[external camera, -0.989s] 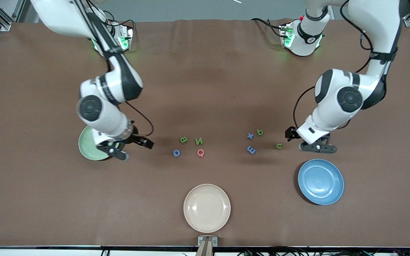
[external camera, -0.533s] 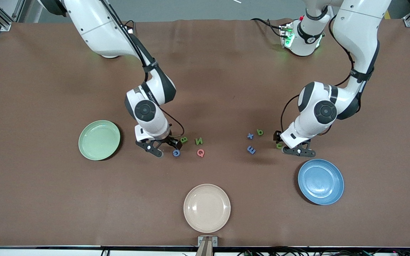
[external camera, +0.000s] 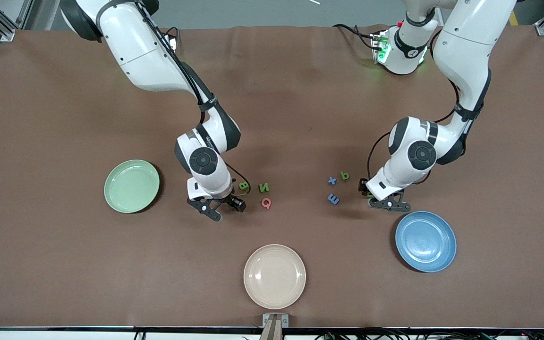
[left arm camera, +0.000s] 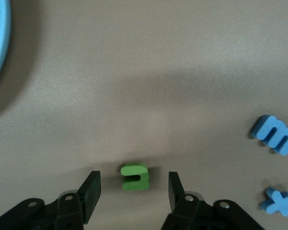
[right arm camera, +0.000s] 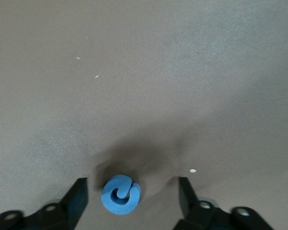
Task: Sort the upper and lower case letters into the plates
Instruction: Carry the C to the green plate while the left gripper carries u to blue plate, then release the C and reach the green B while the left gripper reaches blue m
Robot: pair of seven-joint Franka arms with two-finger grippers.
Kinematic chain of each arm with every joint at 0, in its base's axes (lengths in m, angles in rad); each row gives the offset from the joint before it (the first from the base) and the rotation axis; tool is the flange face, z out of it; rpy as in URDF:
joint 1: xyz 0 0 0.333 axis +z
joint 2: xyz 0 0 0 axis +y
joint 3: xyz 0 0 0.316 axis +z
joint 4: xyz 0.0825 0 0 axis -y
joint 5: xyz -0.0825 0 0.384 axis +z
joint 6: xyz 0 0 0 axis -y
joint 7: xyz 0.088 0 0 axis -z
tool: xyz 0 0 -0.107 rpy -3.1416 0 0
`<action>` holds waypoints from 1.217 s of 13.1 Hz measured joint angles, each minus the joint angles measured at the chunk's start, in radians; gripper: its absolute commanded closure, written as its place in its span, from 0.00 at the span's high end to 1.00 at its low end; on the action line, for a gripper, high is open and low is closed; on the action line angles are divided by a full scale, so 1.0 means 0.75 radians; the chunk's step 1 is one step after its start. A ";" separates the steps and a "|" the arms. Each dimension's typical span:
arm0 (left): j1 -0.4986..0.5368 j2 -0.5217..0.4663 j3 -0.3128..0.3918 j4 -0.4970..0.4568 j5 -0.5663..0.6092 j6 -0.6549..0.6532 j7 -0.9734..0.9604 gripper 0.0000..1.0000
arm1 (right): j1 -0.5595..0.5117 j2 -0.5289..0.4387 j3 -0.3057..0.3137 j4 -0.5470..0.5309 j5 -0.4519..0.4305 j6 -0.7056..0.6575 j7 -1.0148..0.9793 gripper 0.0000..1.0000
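While the beige plate [external camera: 425, 241] sits nearest, the left gripper [left arm camera: 134, 191] stands spread around the green n [left arm camera: 135, 176], and the right gripper [right arm camera: 133, 199] spread around the blue G [right arm camera: 121, 194]; the mint plate [external camera: 131, 185] lies empty.

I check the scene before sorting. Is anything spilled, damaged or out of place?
Nothing is spilled or damaged. One oddity: a beige plate lies nearest the front camera, a third beside the green plate and blue plate.
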 measured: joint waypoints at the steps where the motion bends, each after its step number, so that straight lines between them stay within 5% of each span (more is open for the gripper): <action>1: 0.000 0.016 0.000 0.000 0.000 0.018 0.000 0.53 | 0.001 0.009 0.001 0.006 0.000 0.000 0.007 0.56; 4: 0.000 0.027 0.004 0.001 0.000 0.026 -0.015 0.13 | 0.010 0.010 0.001 0.022 0.000 -0.015 0.039 0.22; 5: 0.000 0.024 0.001 0.001 0.000 0.026 -0.024 0.03 | 0.012 0.011 0.001 0.025 0.000 -0.015 0.044 0.05; 6: -0.001 0.014 0.000 0.001 0.000 0.023 -0.028 0.00 | 0.012 0.009 0.001 0.026 0.000 -0.019 0.047 0.00; 10: 0.018 0.006 0.016 0.035 0.000 0.025 -0.029 0.00 | 0.005 0.007 -0.009 0.028 -0.001 -0.041 0.019 0.00; 13: 0.094 -0.027 0.042 0.188 0.011 -0.108 0.002 0.01 | -0.091 -0.046 -0.027 0.025 -0.002 -0.200 -0.215 0.00; 16: 0.225 -0.019 0.045 0.330 0.152 -0.183 0.065 0.23 | -0.274 -0.235 -0.032 -0.125 -0.002 -0.263 -0.583 0.00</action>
